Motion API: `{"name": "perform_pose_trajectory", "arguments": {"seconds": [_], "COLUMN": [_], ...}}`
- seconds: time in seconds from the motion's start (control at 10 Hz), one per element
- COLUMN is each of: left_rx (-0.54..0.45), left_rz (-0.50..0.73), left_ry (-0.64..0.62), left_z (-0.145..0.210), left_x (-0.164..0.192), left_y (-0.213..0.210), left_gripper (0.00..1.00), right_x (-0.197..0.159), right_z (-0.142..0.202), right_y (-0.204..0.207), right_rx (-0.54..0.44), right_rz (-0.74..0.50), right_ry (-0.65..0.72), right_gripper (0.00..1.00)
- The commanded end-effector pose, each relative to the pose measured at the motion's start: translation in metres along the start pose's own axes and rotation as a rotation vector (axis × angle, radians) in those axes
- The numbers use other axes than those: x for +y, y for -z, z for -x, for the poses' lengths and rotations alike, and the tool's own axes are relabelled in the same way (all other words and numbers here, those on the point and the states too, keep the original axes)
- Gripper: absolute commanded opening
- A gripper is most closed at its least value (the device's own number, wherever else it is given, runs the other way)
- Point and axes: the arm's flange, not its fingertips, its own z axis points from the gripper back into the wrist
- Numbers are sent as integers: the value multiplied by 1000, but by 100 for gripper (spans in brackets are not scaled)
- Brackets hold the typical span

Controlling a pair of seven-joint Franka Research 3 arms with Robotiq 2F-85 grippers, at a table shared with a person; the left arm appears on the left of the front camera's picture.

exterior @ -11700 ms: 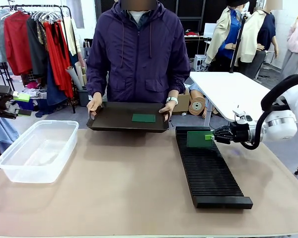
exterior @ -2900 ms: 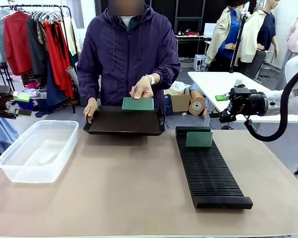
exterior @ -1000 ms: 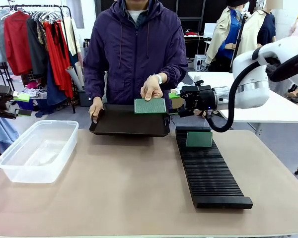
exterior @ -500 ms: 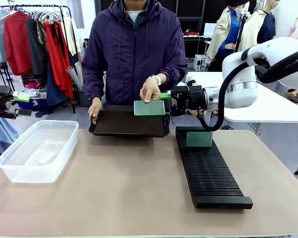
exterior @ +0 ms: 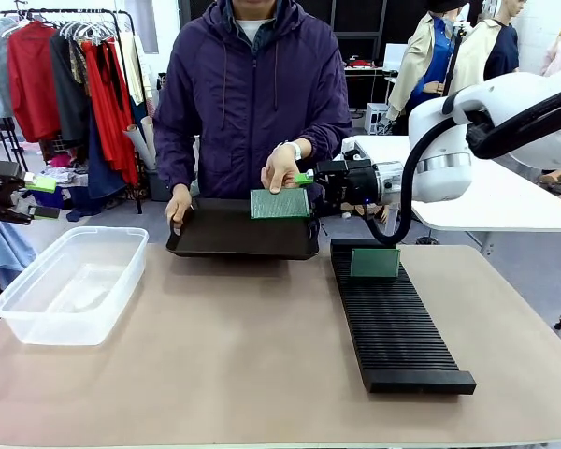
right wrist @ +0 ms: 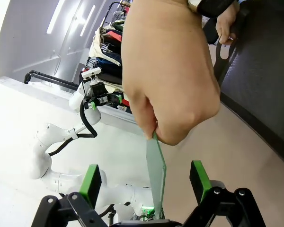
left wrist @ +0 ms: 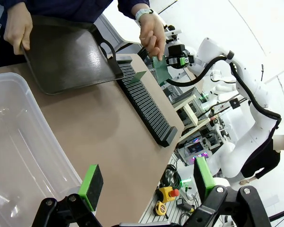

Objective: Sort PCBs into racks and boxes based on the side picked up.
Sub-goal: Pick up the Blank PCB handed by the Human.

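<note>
The person's hand (exterior: 282, 171) holds one PCB (exterior: 280, 203) upright over the dark tray (exterior: 226, 236), its paler patterned face toward me. My right gripper (exterior: 306, 187) is open at that board's right edge. In the right wrist view the board (right wrist: 156, 175) stands edge-on between the two green-padded fingers (right wrist: 91, 183), touching neither. Another PCB (exterior: 375, 263) stands in a slot at the far end of the black rack (exterior: 397, 327). My left gripper (left wrist: 146, 184) hangs open and empty above the clear box (left wrist: 16, 156), which sits at the table's left (exterior: 70, 281).
The person grips the tray's handle with the other hand (exterior: 178, 204) at the far edge of the table. A white table (exterior: 505, 196) stands behind my right arm. A clothes rail (exterior: 65, 84) is at the back left. Bare brown tabletop (exterior: 234, 346) lies between box and rack.
My right arm has swung left toward the person, bringing its open fingers up to the held board's right edge. The person's hand has lifted the board upright off the tray.
</note>
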Motion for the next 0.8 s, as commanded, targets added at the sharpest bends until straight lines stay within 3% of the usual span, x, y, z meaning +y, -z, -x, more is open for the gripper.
{"name": "perform_pose_trajectory", "arguments": {"seconds": [0.0,0.2,0.5,0.7], "left_rx": [-3,-3,-3,-3], "left_rz": [1,1,1,1], "left_ry": [4,4,4,4], "left_z": [-1,-1,-1,-1], "left_x": [-2,-2,-2,-2], "left_y": [-1,-1,-1,-1], "left_gripper": [100,100,100,100], "right_x": [1,1,0,-2], "right_z": [-12,-12,-12,-12], "right_y": [9,10,10,10], "right_rx": [-13,-8,-7,2], "right_rz": [-17,-24,-31,-27], "right_ry": [26,26,33,45], "right_gripper": [93,65,5,0]}}
